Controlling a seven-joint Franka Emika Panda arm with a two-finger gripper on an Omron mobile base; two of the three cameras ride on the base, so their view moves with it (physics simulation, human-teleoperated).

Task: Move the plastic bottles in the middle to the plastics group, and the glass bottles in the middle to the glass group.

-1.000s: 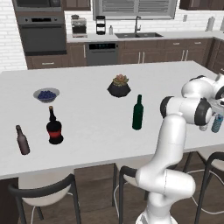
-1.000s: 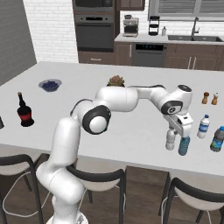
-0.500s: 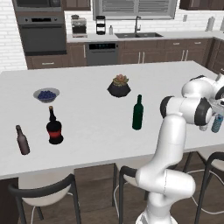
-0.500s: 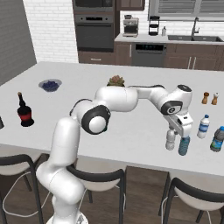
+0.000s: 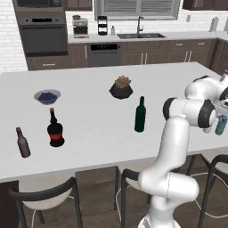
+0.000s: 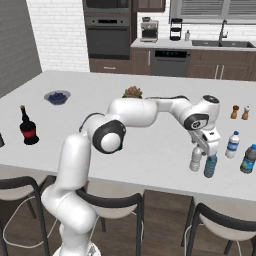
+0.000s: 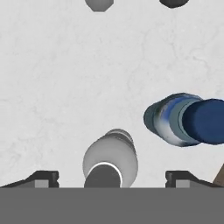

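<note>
Now hand (image 7: 112, 177) spread wide over grey bottle (image 7: 110, 159); one blue bottle (image 7: 186, 119) beside.

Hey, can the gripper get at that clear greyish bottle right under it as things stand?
Probably yes: the gripper is open, its fingertips either side of the greyish bottle, with the blue-tinted bottle standing apart beside it.

text: none legible | labels: black bottle (image 5: 55, 131) red label, too small to read
</note>
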